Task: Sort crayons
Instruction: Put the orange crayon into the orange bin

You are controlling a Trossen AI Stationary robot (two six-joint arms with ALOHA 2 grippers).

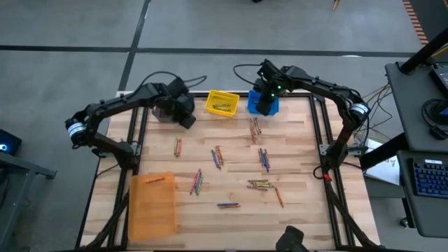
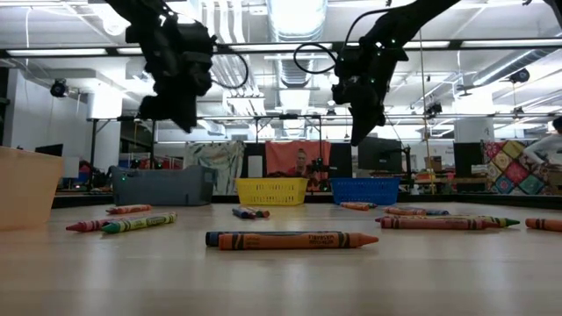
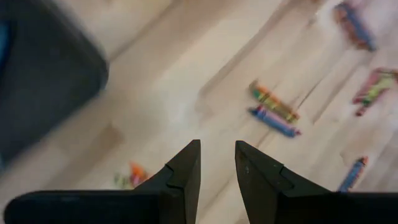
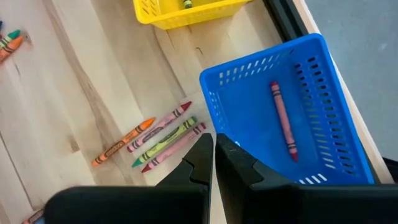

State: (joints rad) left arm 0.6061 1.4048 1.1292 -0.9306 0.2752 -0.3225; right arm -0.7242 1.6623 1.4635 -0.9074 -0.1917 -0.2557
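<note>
Right gripper [image 4: 213, 146]: you held it nearly closed, empty, over the blue bin [image 4: 323, 87].
Bin contents: one red crayon [image 4: 282, 121].
Left gripper [image 3: 217, 158]: narrowly parted, empty.

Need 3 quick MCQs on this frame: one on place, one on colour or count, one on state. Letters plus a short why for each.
1. Where is the right pincer?
A. above the blue bin
B. above the orange bin
C. low over the table's near edge

2. What lies in the blue bin?
A. nothing
B. one red crayon
C. three yellow-green crayons

3. How do the left pincer's fingers stand?
A. shut on a crayon
B. apart, with nothing between them
C. out of sight

Answers:
1. A: the high view shows it over the blue bin at the table's far edge, and its wrist view looks down into that bin.
2. B: the right wrist view shows a single red crayon on the bin floor.
3. B: the left wrist view shows bare table through the gap between its fingers.
</note>
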